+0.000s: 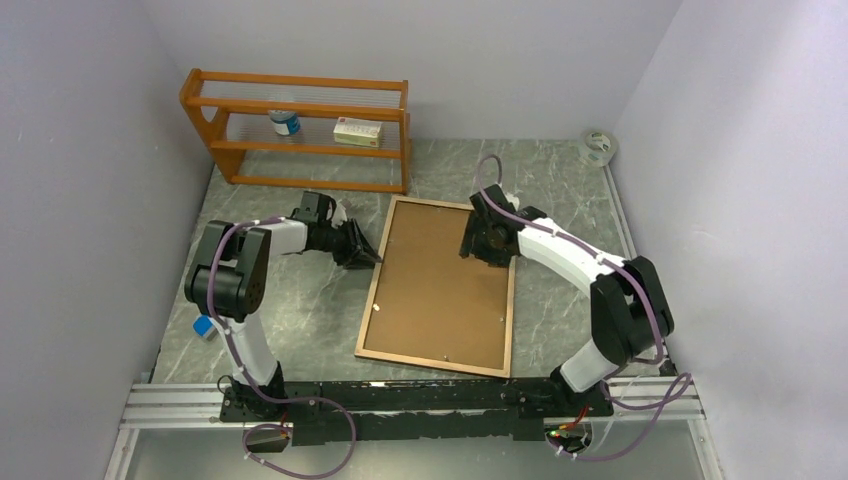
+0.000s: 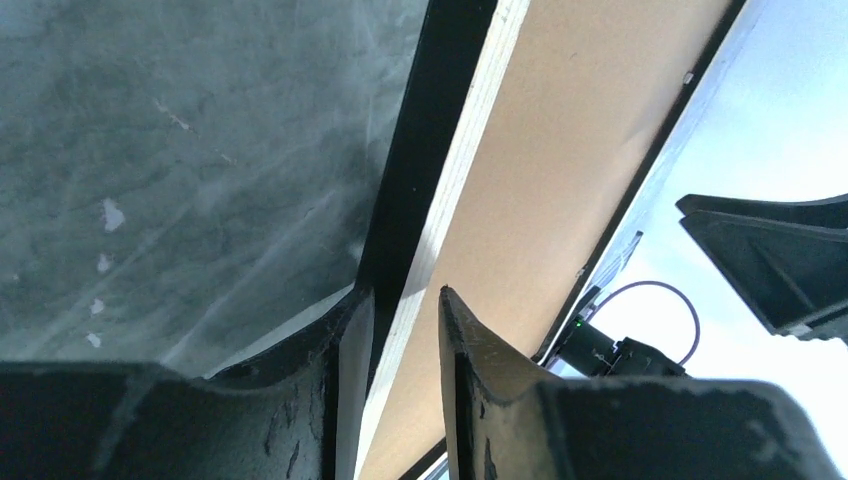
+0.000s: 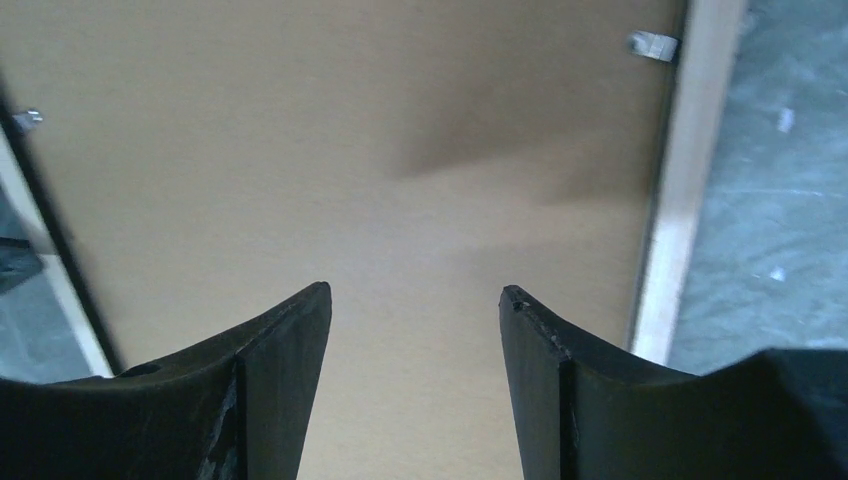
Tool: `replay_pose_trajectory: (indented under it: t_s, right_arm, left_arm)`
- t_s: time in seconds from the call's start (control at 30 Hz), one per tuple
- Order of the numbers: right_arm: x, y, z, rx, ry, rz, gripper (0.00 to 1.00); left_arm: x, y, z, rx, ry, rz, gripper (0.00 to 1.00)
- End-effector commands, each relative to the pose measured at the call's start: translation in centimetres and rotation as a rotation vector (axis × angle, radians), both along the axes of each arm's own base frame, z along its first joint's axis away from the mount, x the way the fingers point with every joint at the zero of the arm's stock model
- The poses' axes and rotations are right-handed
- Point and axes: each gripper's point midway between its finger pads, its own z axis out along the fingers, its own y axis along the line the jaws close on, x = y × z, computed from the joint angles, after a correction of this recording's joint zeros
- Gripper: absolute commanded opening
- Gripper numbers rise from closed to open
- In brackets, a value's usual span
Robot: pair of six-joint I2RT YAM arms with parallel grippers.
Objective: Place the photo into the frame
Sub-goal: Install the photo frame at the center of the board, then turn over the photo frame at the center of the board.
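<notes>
pale lilac walls close in on three sides of a grey marble-veined table (image 1: 300,320), with broad bare stone to the left of the frame and beyond it, and a narrower strip to its right. at the far left stands an orange-brown wooden shelf rack (image 1: 300,83) of slim rails and thin rods, holding a clear bottle (image 1: 285,122) with a blue label and a small pale box (image 1: 357,133) with red print; neither can be read. a small blue and white object (image 1: 204,327) sits at the table's left edge beside the left arm. the left gripper (image 1: 370,256) reaches in sideways and holds its part-open fingers astride the left rail of the frame (image 1: 432,362) toward its far end: in the wrist view one black finger (image 2: 335,390) lies against the black outer side and the other is over the brown board, the rail and a strip of board showing in the gap. the frame lies in the middle of the table, reverse side up, a thin rectangle skewed so its far end leans right, light wood rails around a plain matte brown backing board (image 1: 440,290). small metal tabs (image 3: 653,44) sit along the rails' inner edge. the right gripper (image 3: 415,295) is over the board near the right rail's far end, fingers spread wide with only board showing in the gap; whether the tips touch it cannot be told. a tape roll (image 1: 598,147) rests in the far right corner.
</notes>
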Motion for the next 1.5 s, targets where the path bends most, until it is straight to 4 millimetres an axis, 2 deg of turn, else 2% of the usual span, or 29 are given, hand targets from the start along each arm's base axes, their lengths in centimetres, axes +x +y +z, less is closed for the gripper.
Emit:
replay_pose_trajectory:
  t_s: [0.0, 0.13, 0.33, 0.43, 0.5, 0.6, 0.73, 0.87, 1.3, 1.47]
  right_arm:
    - [1.6, 3.9, 1.9, 0.064, -0.035, 0.037, 0.65]
    - [1.6, 7.5, 1.4, 0.064, -0.026, 0.085, 0.63]
    - [2.2, 15.5, 1.9, 0.156, -0.028, 0.218, 0.61]
    - [2.5, 18.5, 1.5, 0.167, -0.007, 0.236, 0.61]
    - [3.0, 20.2, 1.1, 0.139, -0.012, 0.242, 0.61]
    - [3.3, 21.7, 0.4, 0.061, -0.026, 0.252, 0.61]
    - [3.5, 22.7, -1.0, -0.052, -0.029, 0.264, 0.63]
    - [3.2, 22.7, -2.4, -0.166, -0.016, 0.267, 0.63]
    - [2.9, 22.7, -4.3, -0.277, 0.0, 0.298, 0.39]
    - [2.2, 21.7, -5.5, -0.34, 0.048, 0.326, 0.3]
  left_arm:
    - [0.0, 0.6, 1.1, 0.085, -0.024, 0.021, 0.35]
    - [-1.1, 1.4, 1.6, 0.117, -0.042, 0.007, 0.36]
    - [-3.1, 1.4, 1.8, 0.091, 0.013, 0.021, 0.33]
    - [-3.9, 3.2, 1.5, 0.188, 0.03, 0.097, 0.29]
    - [-4.2, 4.8, 2.2, 0.263, 0.003, 0.149, 0.29]
    - [-4.5, 6.9, 2.8, 0.351, -0.018, 0.207, 0.3]
    - [-5.6, 8.4, 3.0, 0.388, -0.018, 0.276, 0.33]
    - [-6.5, 9.0, 2.8, 0.388, -0.008, 0.311, 0.36]
    - [-6.6, 8.6, 2.6, 0.347, -0.01, 0.283, 0.37]
    - [-6.4, 7.9, 2.5, 0.307, -0.005, 0.266, 0.38]
